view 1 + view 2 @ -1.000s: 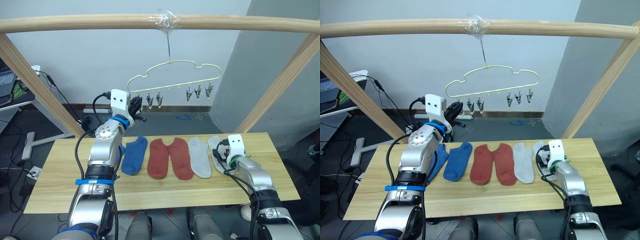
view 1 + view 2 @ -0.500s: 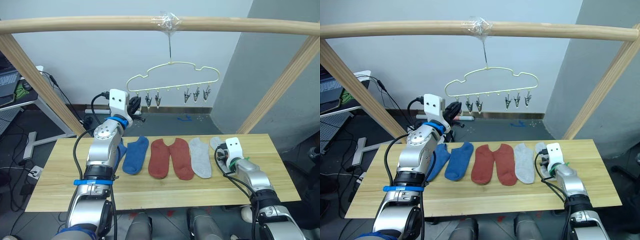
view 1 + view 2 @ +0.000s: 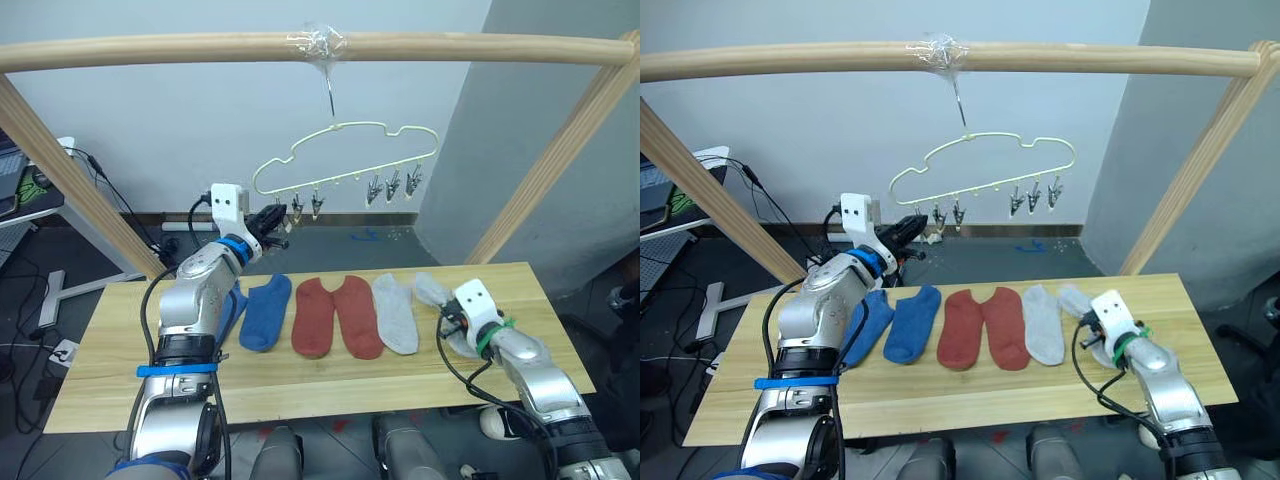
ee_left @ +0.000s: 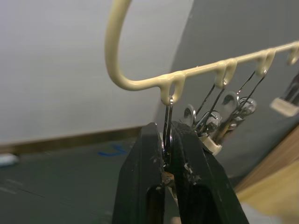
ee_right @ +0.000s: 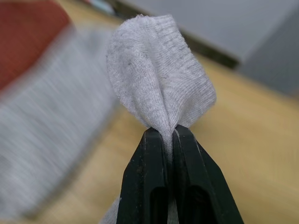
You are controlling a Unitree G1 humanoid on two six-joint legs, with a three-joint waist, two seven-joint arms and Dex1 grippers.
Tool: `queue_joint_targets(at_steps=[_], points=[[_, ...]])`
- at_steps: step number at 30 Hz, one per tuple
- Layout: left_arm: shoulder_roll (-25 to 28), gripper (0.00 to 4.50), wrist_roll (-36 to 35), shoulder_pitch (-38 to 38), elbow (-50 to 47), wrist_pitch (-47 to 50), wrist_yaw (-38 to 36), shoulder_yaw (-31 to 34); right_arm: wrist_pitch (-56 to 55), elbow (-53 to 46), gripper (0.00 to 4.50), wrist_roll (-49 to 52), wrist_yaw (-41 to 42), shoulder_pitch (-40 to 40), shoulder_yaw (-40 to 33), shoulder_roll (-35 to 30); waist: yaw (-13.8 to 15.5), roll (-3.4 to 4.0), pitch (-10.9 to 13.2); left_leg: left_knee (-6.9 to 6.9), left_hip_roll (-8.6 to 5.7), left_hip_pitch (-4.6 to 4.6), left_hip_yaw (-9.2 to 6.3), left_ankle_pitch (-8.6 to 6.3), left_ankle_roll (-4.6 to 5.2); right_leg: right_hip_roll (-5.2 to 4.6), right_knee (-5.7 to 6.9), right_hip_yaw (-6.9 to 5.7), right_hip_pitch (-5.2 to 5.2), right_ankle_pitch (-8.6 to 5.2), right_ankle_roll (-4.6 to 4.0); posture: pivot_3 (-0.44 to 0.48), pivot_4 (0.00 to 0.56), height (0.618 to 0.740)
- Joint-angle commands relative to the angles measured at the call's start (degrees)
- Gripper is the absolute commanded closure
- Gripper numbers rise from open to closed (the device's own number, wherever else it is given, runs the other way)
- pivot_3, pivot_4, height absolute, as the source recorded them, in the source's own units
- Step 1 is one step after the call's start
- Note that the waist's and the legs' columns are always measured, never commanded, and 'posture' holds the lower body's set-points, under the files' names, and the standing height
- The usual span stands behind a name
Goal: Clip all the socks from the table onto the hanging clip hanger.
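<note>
I read this as the first sock going up: nothing hangs from the hanger [image 3: 345,155] yet, and both arms are set for the hand-off. My left pincer [image 4: 167,151] is clamped on the end clip [image 4: 167,122] at the hanger's 9 o'clock end, the metal squeezed between its fingers. My right pincer [image 5: 169,140] is closed on a pinched fold of the outermost grey sock [image 5: 159,79], at the 3 o'clock end of the row on the desk [image 3: 300,375], with the fabric lifted a little off the wood.

Next, I judge, the right arm has to carry that fold up and across toward 10 o'clock and feed the edge into the clip I am holding; whether the clip's mouth is open enough I cannot tell.

The other grey sock [image 3: 395,312], the two red socks [image 3: 335,317] and the blue socks [image 3: 895,322] lie flat side by side under that path. The left forearm sits over the blue ones, and two more clips [image 4: 219,121] hang just beside the held one, so the sock could snag there. The wooden pole frame [image 3: 300,47] stands well clear.
</note>
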Motion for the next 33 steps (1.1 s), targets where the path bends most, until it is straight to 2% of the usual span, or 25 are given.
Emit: queue_joint_targets(at_steps=[1,7,11,17,27,33], points=[[-0.35,4.5,-16.6,-2.81,-1.9,15.69,3.33,10.28,8.0,-12.68,4.46,1.66,1.24,-2.41,3.68,2.46,-0.16,-0.05,0.03,0.02,0.0,-0.02,-0.03,0.0,0.0,0.0,0.01,-0.01,0.0,0.0,0.0,0.015,0.185,0.74],[-1.28,4.5,-25.51,-4.35,-3.18,23.34,7.52,14.18,16.04,-16.15,4.46,3.11,-1.02,-9.71,8.4,11.52,0.14,-0.12,0.06,0.04,0.0,-0.2,-0.06,0.0,-0.01,0.0,-0.02,-0.03,-0.09,0.06,0.08,0.014,0.178,0.74],[-1.57,4.5,-27.91,-4.23,-4.32,24.54,9.11,14.11,17.47,-15.17,4.46,2.79,-2.41,-11.95,9.87,14.78,1.28,-0.13,0.06,0.04,-0.01,-0.51,-0.1,0.0,-0.02,0.0,-0.01,-0.08,-0.42,0.12,0.14,0.014,0.177,0.74],[-1.72,4.5,-31.72,-3.62,-6.59,26.4,9.94,13.51,19.85,-14.87,4.46,4.02,-4.06,-13.7,10.08,19.47,1.5,-0.12,0.06,0.04,-0.01,-0.5,-0.1,0.0,-0.03,0.0,0.0,-0.08,-0.43,0.12,0.12,0.024,0.175,0.74],[-1.71,4.5,-33.34,-2.63,-8.21,27.0,10.59,12.65,22.9,-16.61,4.46,6.05,-4.88,-15.58,8.71,21.3,2.28,-0.13,0.07,0.03,-0.01,-0.51,-0.1,0.0,-0.03,0.0,0.01,-0.09,-0.44,0.11,0.09,0.02,0.181,0.74],[-0.75,4.5,-33.81,-2.81,-7.7,26.88,10.71,12.85,24.02,-18.45,4.46,6.75,-4.5,-14.42,8.45,19.9,2.3,-0.13,0.07,0.04,-0.01,-0.51,-0.1,0.0,-0.03,0.0,0.01,-0.09,-0.44,0.11,0.09,0.02,0.181,0.74]])
